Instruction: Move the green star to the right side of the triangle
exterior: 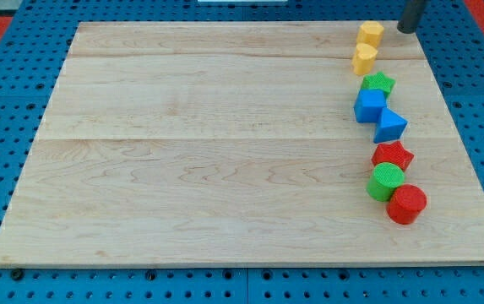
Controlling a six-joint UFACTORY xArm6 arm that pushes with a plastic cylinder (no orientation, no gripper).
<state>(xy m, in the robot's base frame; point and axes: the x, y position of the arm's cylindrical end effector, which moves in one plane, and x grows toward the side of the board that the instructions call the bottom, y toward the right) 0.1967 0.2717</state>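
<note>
The green star (379, 82) lies near the view's right edge of the wooden board (208, 143), touching the blue cube (369, 106) just below it. The blue triangle (389, 126) sits below and right of the cube. My tip (407, 30) is at the view's top right, above and to the right of the green star, right of the yellow hexagon (371, 34). The tip touches no block.
A yellow heart-like block (365, 59) lies between the yellow hexagon and the green star. Below the triangle come a red star (393, 155), a green cylinder (386, 181) and a red cylinder (406, 204). The board's right edge is close.
</note>
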